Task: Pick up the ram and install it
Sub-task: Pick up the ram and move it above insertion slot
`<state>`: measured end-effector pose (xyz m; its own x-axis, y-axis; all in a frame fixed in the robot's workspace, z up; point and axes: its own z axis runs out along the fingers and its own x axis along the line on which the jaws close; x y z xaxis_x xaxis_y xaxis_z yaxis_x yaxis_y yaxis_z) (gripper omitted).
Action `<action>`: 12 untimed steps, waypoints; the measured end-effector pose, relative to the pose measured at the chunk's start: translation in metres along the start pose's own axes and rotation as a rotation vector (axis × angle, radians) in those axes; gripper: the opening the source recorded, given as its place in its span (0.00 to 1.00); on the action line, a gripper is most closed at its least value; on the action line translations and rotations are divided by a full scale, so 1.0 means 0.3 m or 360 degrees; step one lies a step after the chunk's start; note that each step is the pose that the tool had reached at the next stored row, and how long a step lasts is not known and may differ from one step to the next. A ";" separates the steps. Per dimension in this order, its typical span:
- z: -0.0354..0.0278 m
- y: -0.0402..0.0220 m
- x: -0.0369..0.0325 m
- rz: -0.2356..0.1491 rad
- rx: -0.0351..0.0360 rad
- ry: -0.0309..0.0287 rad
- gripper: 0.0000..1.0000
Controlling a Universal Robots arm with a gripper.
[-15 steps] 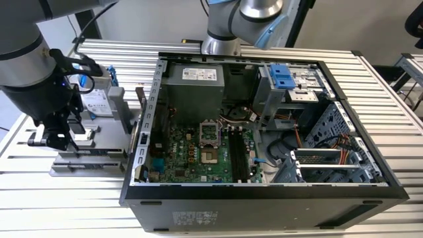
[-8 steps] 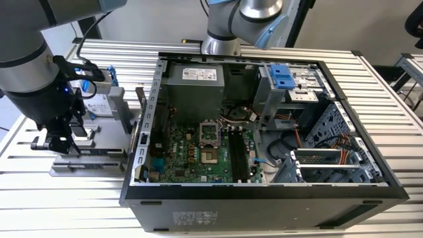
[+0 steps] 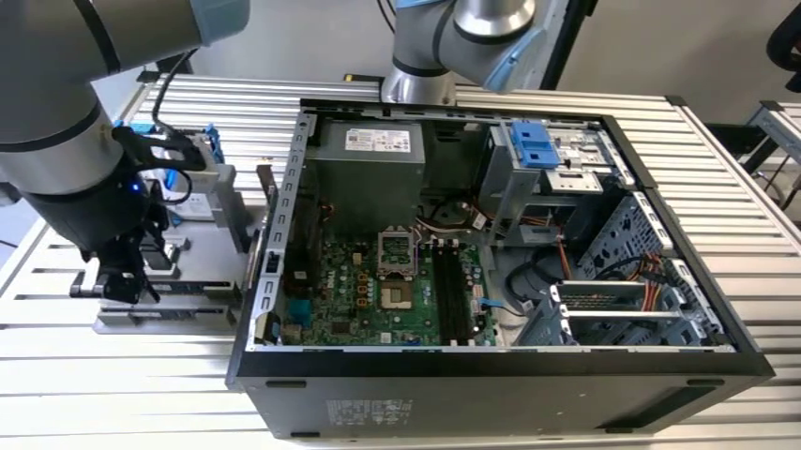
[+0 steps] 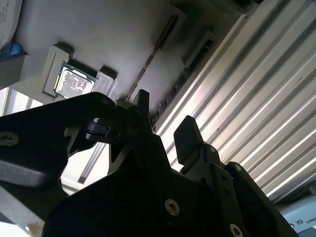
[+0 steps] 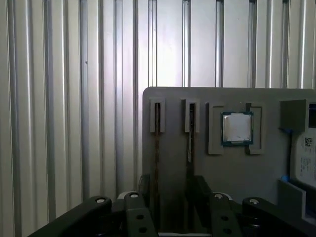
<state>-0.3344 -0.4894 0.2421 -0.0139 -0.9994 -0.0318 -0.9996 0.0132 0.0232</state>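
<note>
- While your jaws hang released above the grey slotted holder, centre them across the slim dark ram stick standing on edge in its slot.
- Keep them square to its flat faces before closing.

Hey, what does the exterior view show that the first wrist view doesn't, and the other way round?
The exterior view adds the open computer case with its motherboard, power supply and blue drive bracket.

The first wrist view adds two ram sticks standing on edge in slots, and a processor chip in a recess beside them.

Both share the ribbed metal table, the gray parts holder and the open pincer over that holder.
</note>
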 end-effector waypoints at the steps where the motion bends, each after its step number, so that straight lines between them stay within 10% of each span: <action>1: 0.006 -0.003 0.003 0.0000 -0.0001 -0.00001 1.00; 11: 0.064 -0.019 0.026 0.0000 -0.0008 0.00000 1.00; 12: 0.117 0.001 0.026 0.0003 -0.0004 0.00015 1.00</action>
<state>-0.3356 -0.4961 0.2068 -0.0155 -0.9994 -0.0308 -0.9996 0.0147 0.0256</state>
